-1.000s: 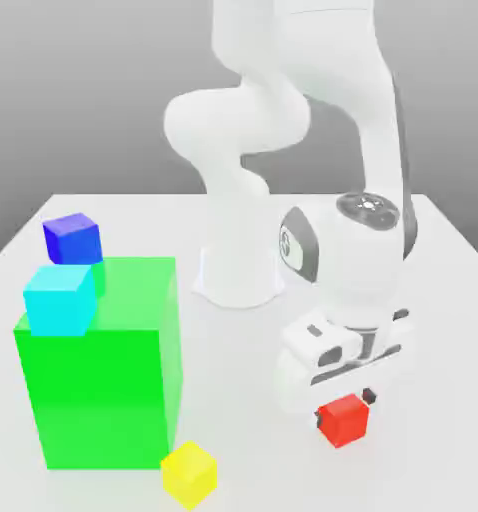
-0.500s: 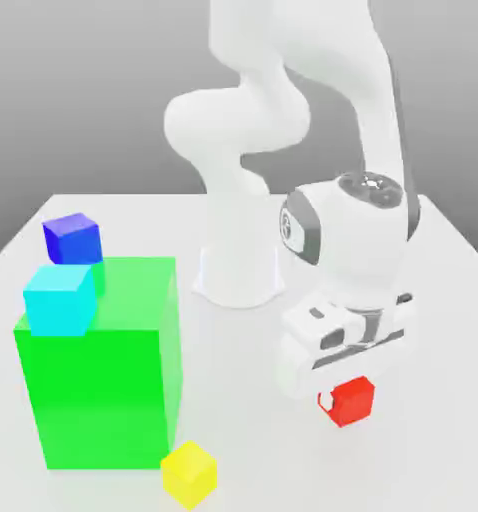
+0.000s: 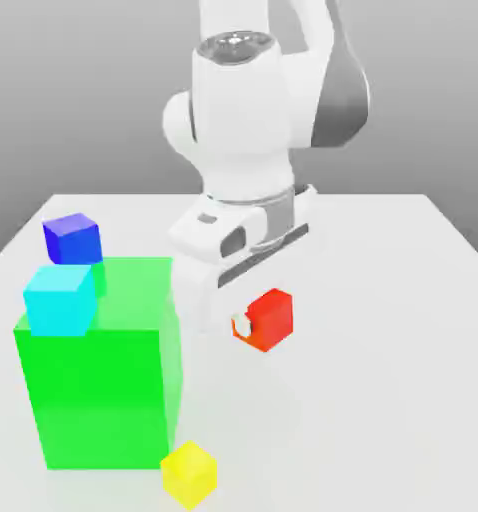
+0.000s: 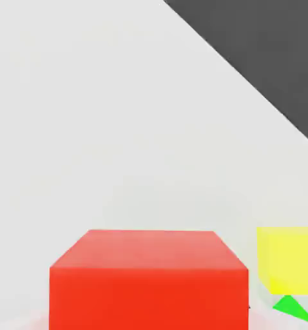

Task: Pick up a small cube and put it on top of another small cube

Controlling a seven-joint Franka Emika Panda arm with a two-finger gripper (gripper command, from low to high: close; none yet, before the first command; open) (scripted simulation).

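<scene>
The small red cube (image 3: 272, 318) hangs in the air above the table, with my gripper (image 3: 263, 322) shut on it; a white fingertip (image 3: 240, 325) shows at its side. In the hand view the red cube (image 4: 149, 278) fills the near part of the picture. It is raised to about the height of the big green block's top and sits to that block's right in the exterior view. A yellow small cube (image 3: 189, 473) lies on the table in front of the green block, and also shows in the hand view as the yellow cube (image 4: 289, 267).
The big green block (image 3: 103, 370) stands at the exterior view's left with a cyan cube (image 3: 59, 298) on its top corner. A blue cube (image 3: 73, 239) sits behind it. The arm's white base stands at the back behind the hand.
The gripper has lifted the red cube off the table and carried it up and toward the exterior view's left, nearer the green block. The arm swung round with it.
</scene>
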